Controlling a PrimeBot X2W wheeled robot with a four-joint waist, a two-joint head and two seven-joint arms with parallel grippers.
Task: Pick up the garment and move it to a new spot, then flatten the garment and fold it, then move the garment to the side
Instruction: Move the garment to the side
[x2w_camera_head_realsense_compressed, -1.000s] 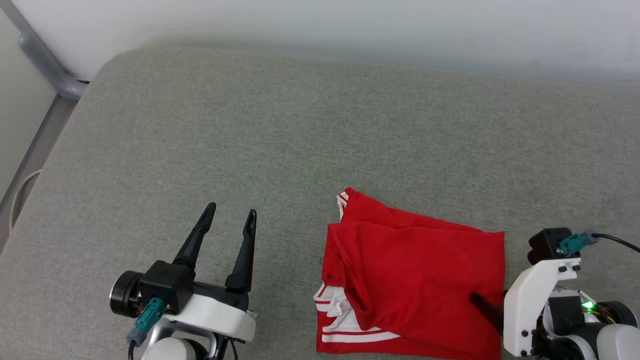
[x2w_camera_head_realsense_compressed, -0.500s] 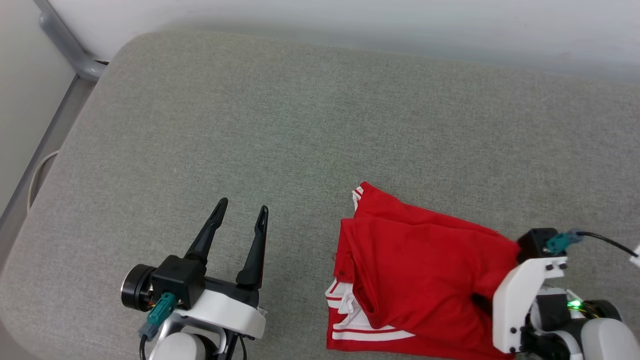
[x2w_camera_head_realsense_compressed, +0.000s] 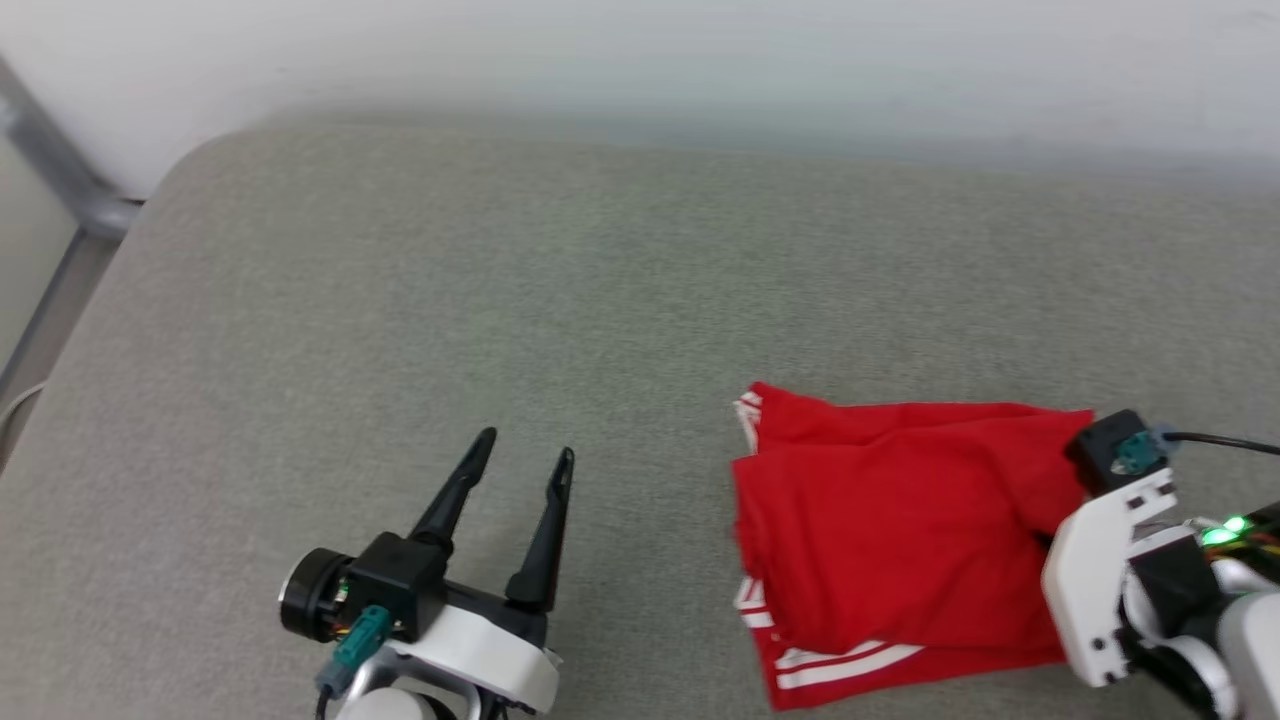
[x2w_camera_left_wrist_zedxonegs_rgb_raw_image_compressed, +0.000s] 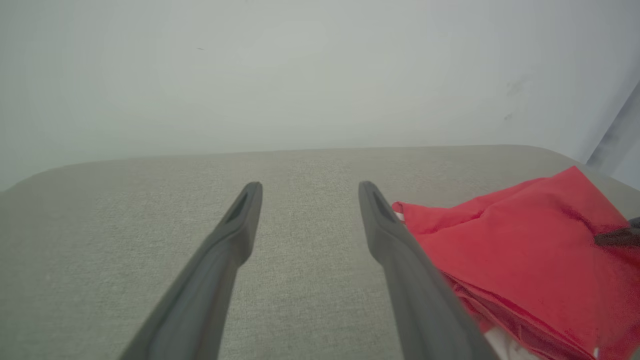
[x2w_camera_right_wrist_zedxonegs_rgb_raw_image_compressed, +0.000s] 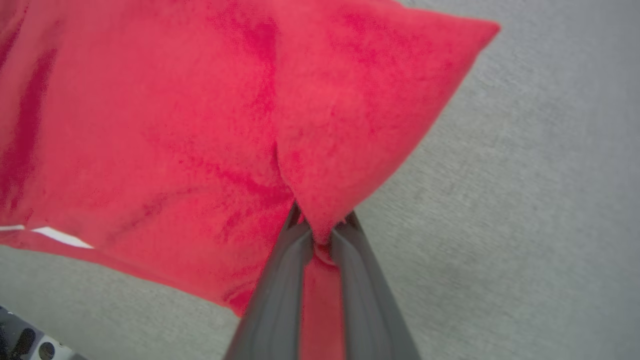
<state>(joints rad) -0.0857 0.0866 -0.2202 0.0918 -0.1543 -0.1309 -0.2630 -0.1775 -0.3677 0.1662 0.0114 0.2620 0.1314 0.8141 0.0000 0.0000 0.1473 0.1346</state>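
Note:
The garment (x2w_camera_head_realsense_compressed: 900, 530), a folded red T-shirt with white striped trim at its near left edge, lies on the grey cushioned surface (x2w_camera_head_realsense_compressed: 500, 300) at the right. In the right wrist view my right gripper (x2w_camera_right_wrist_zedxonegs_rgb_raw_image_compressed: 322, 227) is shut on a pinched fold of the garment (x2w_camera_right_wrist_zedxonegs_rgb_raw_image_compressed: 200, 125) near its right edge. The head view hides its fingers behind the white wrist at the lower right. To the left of the garment my left gripper (x2w_camera_head_realsense_compressed: 522, 448) stands open, nothing between its fingers. The left wrist view shows the left gripper (x2w_camera_left_wrist_zedxonegs_rgb_raw_image_compressed: 310, 187) over bare cushion, with the garment (x2w_camera_left_wrist_zedxonegs_rgb_raw_image_compressed: 525, 250) to its right.
A pale wall runs behind the cushioned surface. A grey metal rail (x2w_camera_head_realsense_compressed: 60, 190) runs along the far left edge. The cushion's rounded corner is at the upper left. Bare cushion stretches left of and beyond the garment.
My right gripper has shut on the garment's right edge, and the cloth there has bunched and pulled rightward. The head camera has shifted. The left gripper stays open.

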